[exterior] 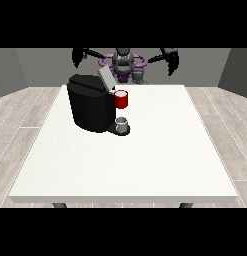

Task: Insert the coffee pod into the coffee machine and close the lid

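The black coffee machine point(90, 107) stands on the left middle of the white table point(160, 150), and its grey lid point(105, 78) is tilted up and open. A red thing at the machine point(121, 99) sits at its front right. Below it, a grey cup point(123, 125) rests on the machine's base. The small grey shape beyond the table's far edge is part of the robot's body. Both hands are raised high beside the robot, away from everything. The hand at the view's left point(77, 56) and the hand at the view's right point(171, 61) hang with relaxed fingers, holding nothing.
The robot's torso point(123, 62) is behind the table's far edge. Wooden floor surrounds the table. White tabletop stretches to the right of the machine and towards the camera.
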